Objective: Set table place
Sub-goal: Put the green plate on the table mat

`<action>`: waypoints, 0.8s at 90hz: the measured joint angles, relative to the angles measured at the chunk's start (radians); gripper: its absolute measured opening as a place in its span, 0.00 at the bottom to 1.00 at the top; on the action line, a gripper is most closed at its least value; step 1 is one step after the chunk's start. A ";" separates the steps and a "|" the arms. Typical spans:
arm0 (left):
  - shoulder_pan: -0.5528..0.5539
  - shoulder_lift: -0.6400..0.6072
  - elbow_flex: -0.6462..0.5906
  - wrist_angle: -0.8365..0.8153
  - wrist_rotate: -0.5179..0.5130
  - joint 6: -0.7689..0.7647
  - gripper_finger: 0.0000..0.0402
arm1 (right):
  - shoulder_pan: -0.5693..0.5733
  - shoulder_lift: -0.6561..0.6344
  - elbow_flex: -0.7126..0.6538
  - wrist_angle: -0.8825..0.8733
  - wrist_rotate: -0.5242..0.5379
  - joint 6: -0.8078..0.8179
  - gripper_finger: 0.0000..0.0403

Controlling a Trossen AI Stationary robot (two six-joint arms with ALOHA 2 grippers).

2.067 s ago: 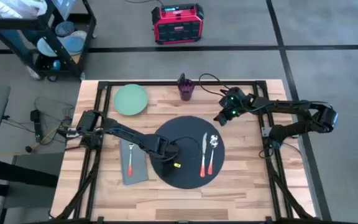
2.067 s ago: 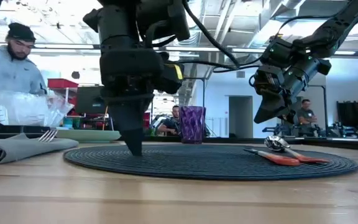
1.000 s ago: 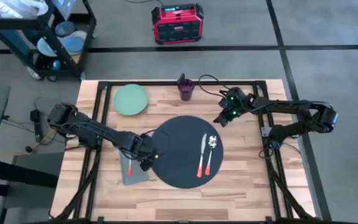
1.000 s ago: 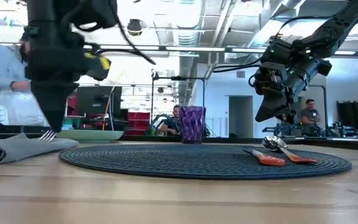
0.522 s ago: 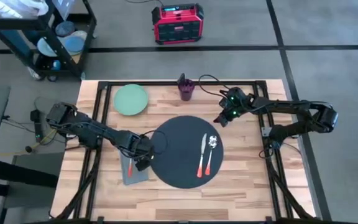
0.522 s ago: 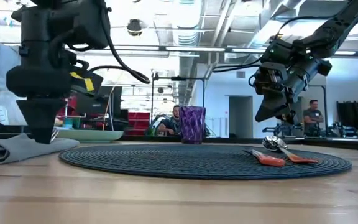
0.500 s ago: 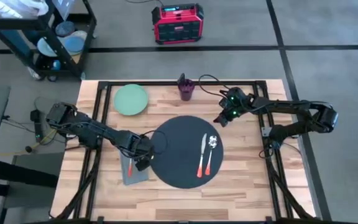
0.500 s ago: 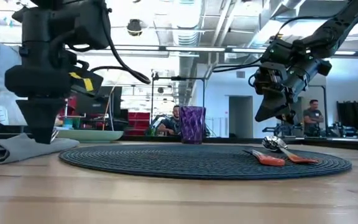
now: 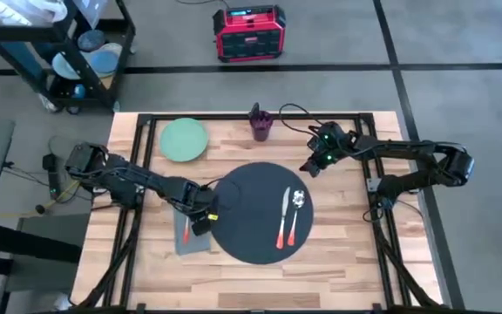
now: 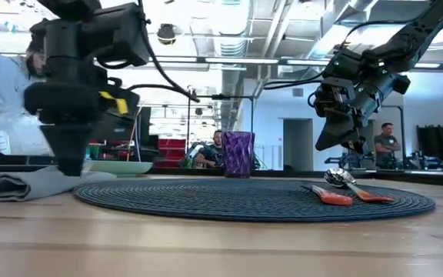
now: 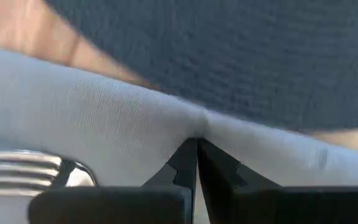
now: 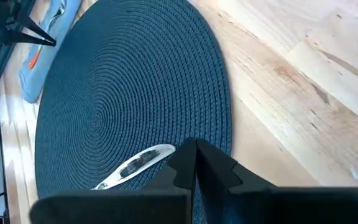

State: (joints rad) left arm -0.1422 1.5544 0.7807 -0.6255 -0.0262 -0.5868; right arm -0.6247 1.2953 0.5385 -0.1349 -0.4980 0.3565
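The round dark grey place mat [image 9: 251, 218] lies in the middle of the wooden table [image 9: 356, 262]. An orange-handled knife [image 9: 282, 215] and spoon [image 9: 296, 216] lie on the mat's right part. A grey napkin [image 9: 190, 241] lies just left of the mat, with a fork [image 11: 23, 172] resting on it. My left gripper [image 9: 200, 221] stands over the napkin's right edge, shut on the cloth. My right gripper [image 9: 308, 167] hangs shut above the table, beyond the mat's far right, holding nothing. My left gripper has the napkin's cloth [image 11: 194, 127] at the free ends of its shut fingers, near the edge that faces the mat. The fingers point down from above. The cloth puckers into creases at the tips. The napkin lies on the table [image 10: 21, 185].
A pale green plate [image 9: 184, 139] sits at the far left of the table and a purple cup [image 9: 261, 123] at the far middle. Bare wood lies along the near edge [image 9: 260, 283]. A black cart [image 9: 68, 52] and a red box [image 9: 249, 32] stand beyond the table.
My left gripper has gone down onto the napkin's right edge, then moved a little toward the mat. The napkin has slid slightly toward the mat with it, its right end now reaching the mat's rim.
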 joint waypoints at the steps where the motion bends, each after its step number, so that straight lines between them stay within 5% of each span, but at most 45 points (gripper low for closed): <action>1: 0.002 0.000 0.000 0.002 0.002 0.000 0.00 | 0.000 0.000 0.000 0.000 0.000 0.000 0.00; 19: 0.020 0.000 0.000 0.009 0.022 -0.047 0.00 | 0.000 0.000 0.000 0.000 -0.002 -0.014 0.00; 37: 0.003 -0.035 -0.002 -0.078 0.062 -0.252 0.00 | 0.000 0.000 0.000 -0.012 -0.029 -0.040 0.00; 52: 0.020 -0.179 0.052 -0.046 -0.029 -0.304 0.00 | 0.000 0.000 0.000 -0.009 -0.054 -0.078 0.00; 72: 0.179 -0.347 0.085 -0.262 -0.172 -0.289 0.00 | 0.000 0.000 0.000 0.005 -0.054 -0.104 0.00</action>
State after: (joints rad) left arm 0.0372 1.2071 0.8655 -0.8870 -0.1980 -0.8760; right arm -0.6248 1.2955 0.5388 -0.1301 -0.5522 0.2523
